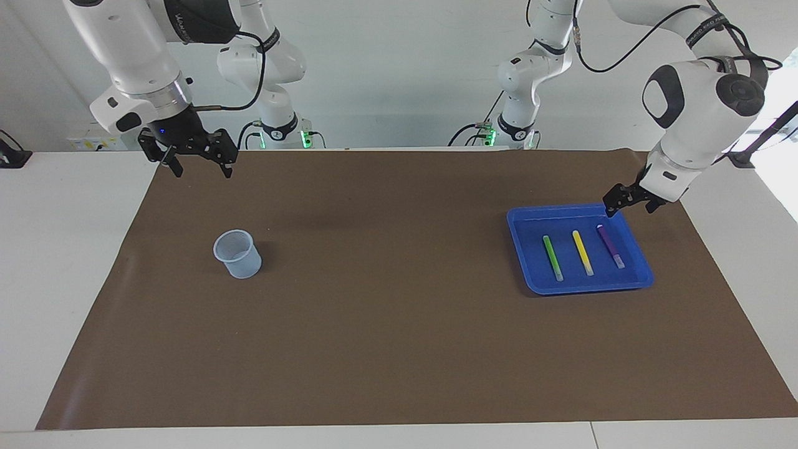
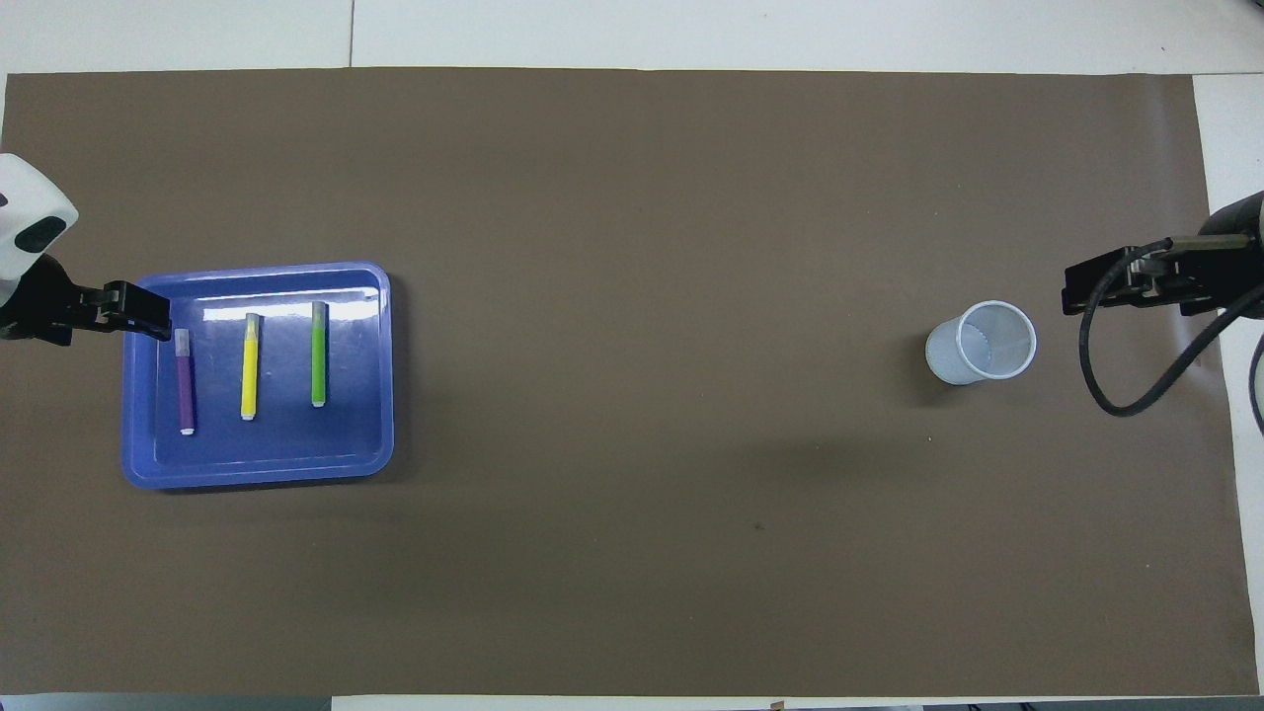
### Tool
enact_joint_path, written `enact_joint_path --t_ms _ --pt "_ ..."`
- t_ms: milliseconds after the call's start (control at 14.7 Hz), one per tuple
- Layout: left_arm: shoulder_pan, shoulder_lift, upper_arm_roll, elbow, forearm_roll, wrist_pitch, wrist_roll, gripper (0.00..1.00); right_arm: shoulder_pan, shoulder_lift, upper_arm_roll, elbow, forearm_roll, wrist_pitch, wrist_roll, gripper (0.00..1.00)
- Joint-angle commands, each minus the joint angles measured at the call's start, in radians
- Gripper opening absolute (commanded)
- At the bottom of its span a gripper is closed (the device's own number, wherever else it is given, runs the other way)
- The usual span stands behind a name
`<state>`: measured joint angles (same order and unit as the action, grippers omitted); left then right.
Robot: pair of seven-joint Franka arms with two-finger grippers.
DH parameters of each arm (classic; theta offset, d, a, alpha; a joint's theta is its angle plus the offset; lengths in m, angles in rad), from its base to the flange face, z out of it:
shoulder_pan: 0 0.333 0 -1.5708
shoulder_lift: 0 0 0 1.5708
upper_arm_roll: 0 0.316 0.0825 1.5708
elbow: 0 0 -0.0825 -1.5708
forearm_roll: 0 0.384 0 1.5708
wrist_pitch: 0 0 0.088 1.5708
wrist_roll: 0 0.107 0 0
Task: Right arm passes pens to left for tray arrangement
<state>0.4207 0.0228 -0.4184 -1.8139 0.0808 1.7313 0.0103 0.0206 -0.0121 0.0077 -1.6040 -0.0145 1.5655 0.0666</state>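
Note:
The blue tray (image 1: pixel 642 274) lies on the brown mat toward the left arm's end. Three pens lie side by side in it: green (image 1: pixel 552 257), yellow (image 1: pixel 583 252) and purple (image 1: pixel 611 246). In the overhead view the tray (image 2: pixel 257 476) holds the purple (image 2: pixel 185 380), yellow (image 2: pixel 250 365) and green (image 2: pixel 318 354) pens. My left gripper (image 1: pixel 631 207) is open and empty, over the tray's rim by the purple pen; it also shows in the overhead view (image 2: pixel 148 308). My right gripper (image 1: pixel 201 167) is open and empty, raised over the mat at the right arm's end (image 2: pixel 1096 286).
A small translucent bluish cup (image 1: pixel 237 252) stands upright on the mat toward the right arm's end, beside the right gripper in the overhead view (image 2: pixel 981 342). The brown mat (image 1: pixel 386 312) covers most of the white table. Two smaller white arms stand at the robots' edge.

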Motion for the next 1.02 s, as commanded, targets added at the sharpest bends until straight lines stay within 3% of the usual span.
enact_joint_path --t_ms 0,340,476,953 --pt "-0.04 -0.079 0.036 0.001 -0.054 -0.109 -0.004 1.0 -0.008 -0.006 0.001 -0.007 0.021 -0.013 -0.033 1.0" --pt "-0.391 -0.087 0.367 0.162 -0.085 -0.283 -0.027 1.0 -0.008 -0.008 0.001 -0.007 0.021 -0.013 -0.033 1.0" --pt "-0.537 -0.087 0.514 0.18 -0.085 -0.289 -0.07 1.0 -0.008 -0.006 0.001 -0.007 0.021 -0.013 -0.033 1.0" --pt "-0.562 -0.087 0.498 0.165 -0.084 -0.231 -0.061 1.0 -0.008 -0.008 0.001 -0.007 0.021 -0.013 -0.033 1.0"
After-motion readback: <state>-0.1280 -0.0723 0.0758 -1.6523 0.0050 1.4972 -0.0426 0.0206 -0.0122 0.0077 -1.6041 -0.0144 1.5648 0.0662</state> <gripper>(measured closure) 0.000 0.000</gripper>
